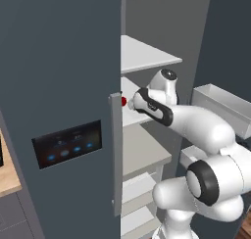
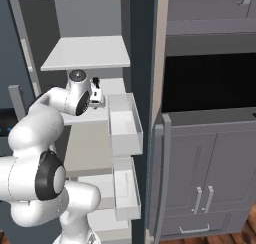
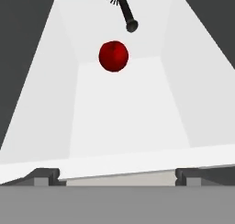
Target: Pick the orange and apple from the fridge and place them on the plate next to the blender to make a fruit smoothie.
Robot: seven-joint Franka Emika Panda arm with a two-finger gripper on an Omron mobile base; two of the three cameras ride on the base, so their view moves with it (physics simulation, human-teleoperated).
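The claw (image 3: 117,175) is spread wide, empty, at the shelf's front edge; the apple (image 3: 113,56), near the middle, could be nudged away

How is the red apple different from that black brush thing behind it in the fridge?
The apple is round and glossy red; the brush is long, thin and black, with a bristly end and a knobbed handle tip. The apple sits nearer the hand's camera, in the middle of the shelf; the brush lies behind it, toward the back wall. The apple looks wider than the brush handle. Both are on the same pale shelf, and neither is touched.
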